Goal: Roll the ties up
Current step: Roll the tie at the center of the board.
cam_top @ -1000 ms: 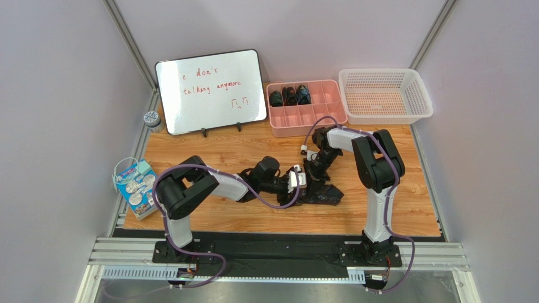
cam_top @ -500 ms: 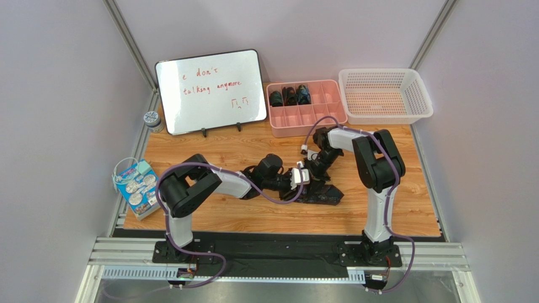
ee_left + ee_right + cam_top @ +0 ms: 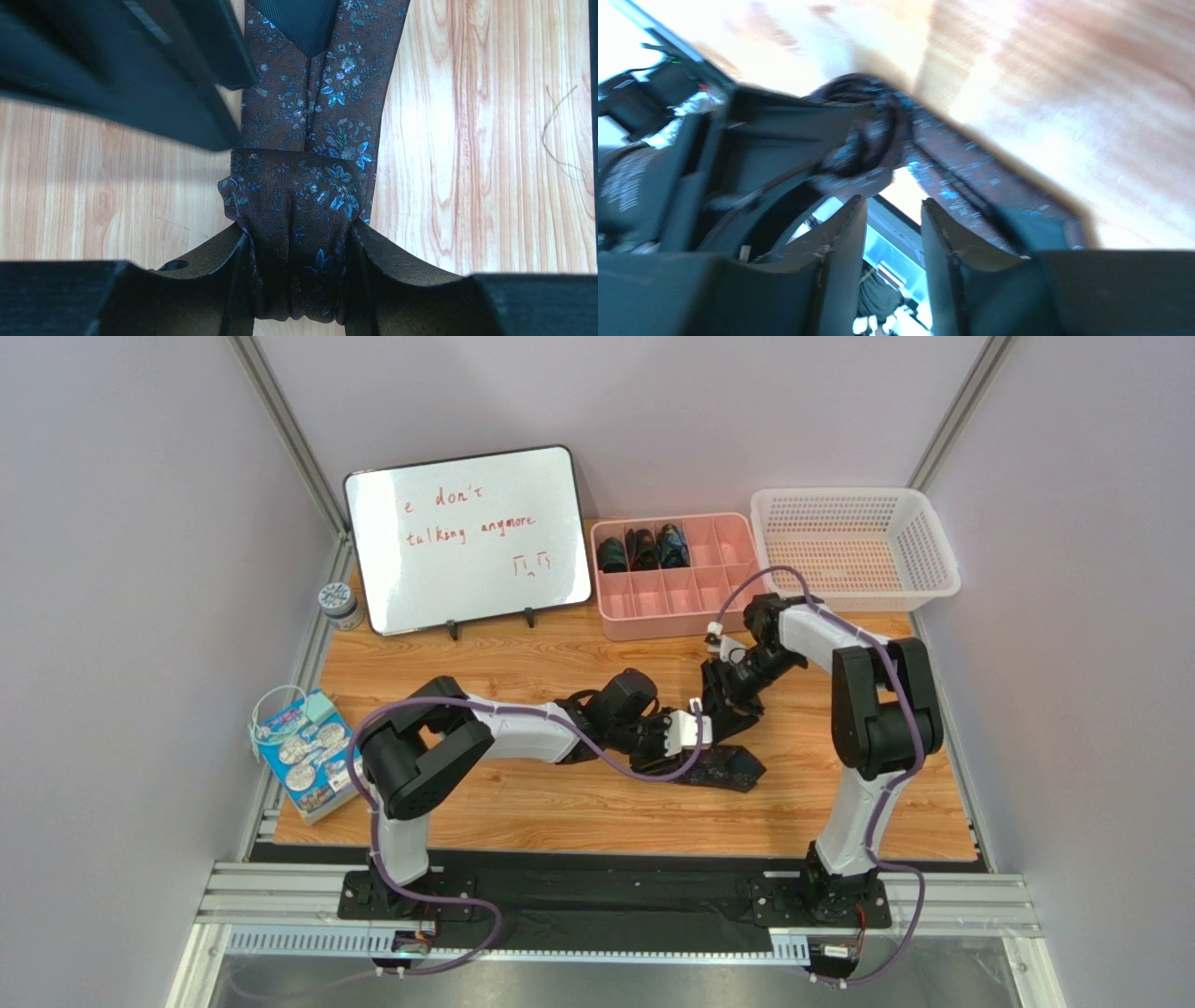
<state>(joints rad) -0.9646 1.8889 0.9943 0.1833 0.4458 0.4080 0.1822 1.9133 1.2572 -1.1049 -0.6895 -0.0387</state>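
Between the left jaws sits the tie (image 3: 302, 231).

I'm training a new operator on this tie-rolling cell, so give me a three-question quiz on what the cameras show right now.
1. True or false: the left gripper is clamped on the rolled end of the tie lying on the table.
2. How many rolled ties sit in the pink organiser? A) one B) three C) five
3. Fill in: the right gripper has ___ between its fingers.

Key: 1 true; 2 B; 3 nothing.
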